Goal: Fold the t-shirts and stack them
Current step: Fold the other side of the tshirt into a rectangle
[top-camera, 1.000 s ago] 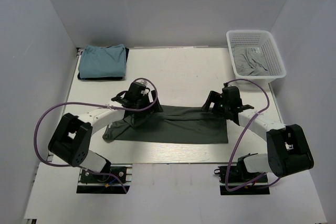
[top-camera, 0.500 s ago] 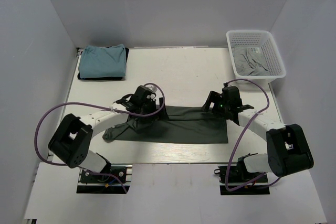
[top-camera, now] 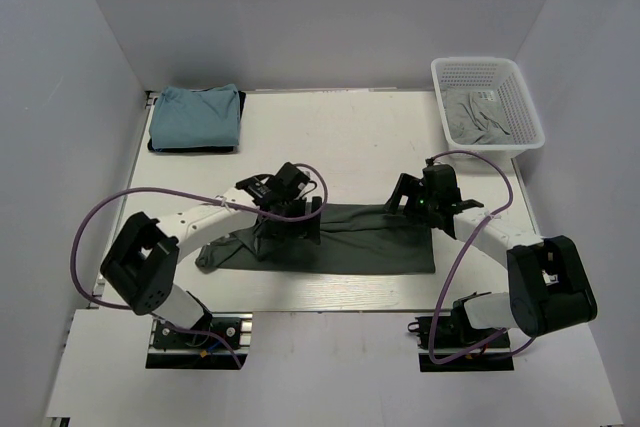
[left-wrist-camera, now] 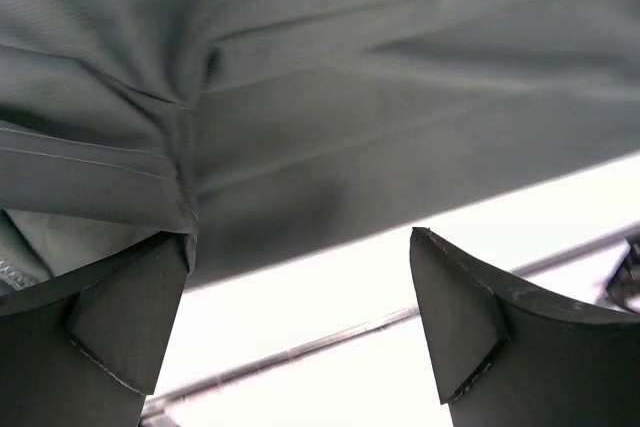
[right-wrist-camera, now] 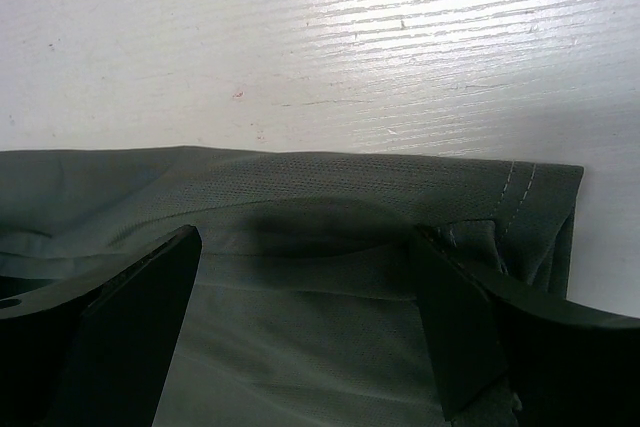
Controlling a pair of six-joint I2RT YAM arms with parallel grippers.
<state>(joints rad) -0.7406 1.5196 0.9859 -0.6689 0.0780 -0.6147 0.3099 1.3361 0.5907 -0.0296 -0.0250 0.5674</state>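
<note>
A dark grey-green t-shirt [top-camera: 345,244] lies on the table as a long flat band, its left end bunched. My left gripper [top-camera: 296,219] hovers over its left half, open; in the left wrist view the left gripper [left-wrist-camera: 300,239] spans the cloth's edge [left-wrist-camera: 340,107] with nothing between its fingers [left-wrist-camera: 465,312]. My right gripper [top-camera: 415,209] stands open low over the shirt's far right corner; in the right wrist view that gripper [right-wrist-camera: 307,237] straddles the stitched hem [right-wrist-camera: 515,187]. A folded light teal-blue t-shirt [top-camera: 195,115] rests on a darker one at the back left.
A white mesh basket [top-camera: 520,97] at the back right holds crumpled pale grey t-shirts [top-camera: 472,117]. White walls close in the table [top-camera: 350,137] on three sides. Purple cables loop off both arms.
My left gripper has moved right and slightly nearer along the dark shirt, staying open. The right arm and the shirt have not visibly moved.
</note>
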